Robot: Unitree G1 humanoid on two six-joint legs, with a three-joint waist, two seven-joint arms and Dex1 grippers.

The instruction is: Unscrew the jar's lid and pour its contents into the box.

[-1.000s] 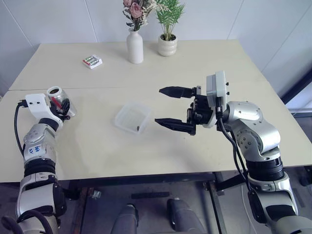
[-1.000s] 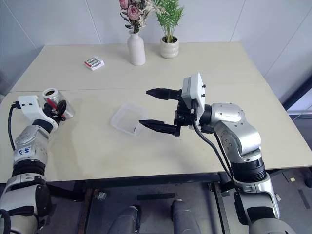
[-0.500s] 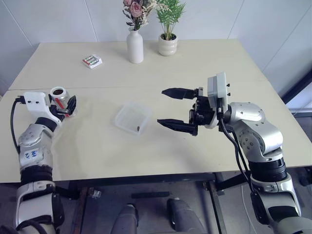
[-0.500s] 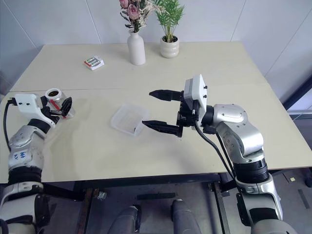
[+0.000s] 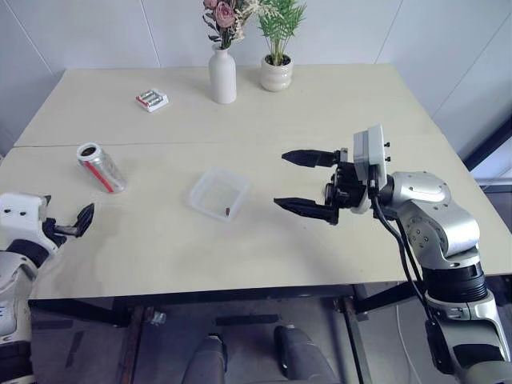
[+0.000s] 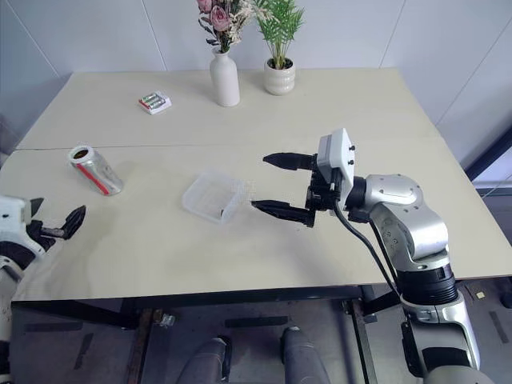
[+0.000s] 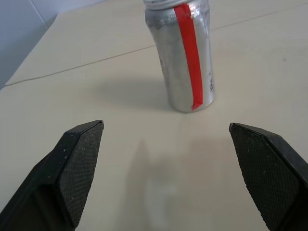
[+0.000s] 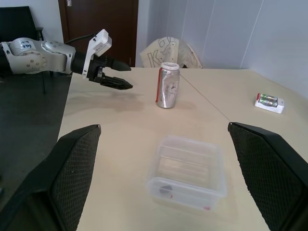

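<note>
- Left wrist view: jar [image 7: 182, 53] upright on table [image 5: 336, 104], mouth open, set apart from the spread fingers of left gripper [image 5: 74, 225], so released, not grasped.
- Box [image 5: 218, 193] mid-table, right of jar, dark bits [image 5: 227, 211] inside; pouring judged done.
- Right gripper [image 5: 302, 183] agape, empty, hovering just right of box.

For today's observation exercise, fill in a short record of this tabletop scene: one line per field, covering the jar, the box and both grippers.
jar: upright on the table, mouth open, no lid on it
box: mid-table, a few dark bits inside
left gripper: open, empty, apart from the jar
right gripper: open, empty, beside the box
background: vase, plant pot, battery pack
</note>
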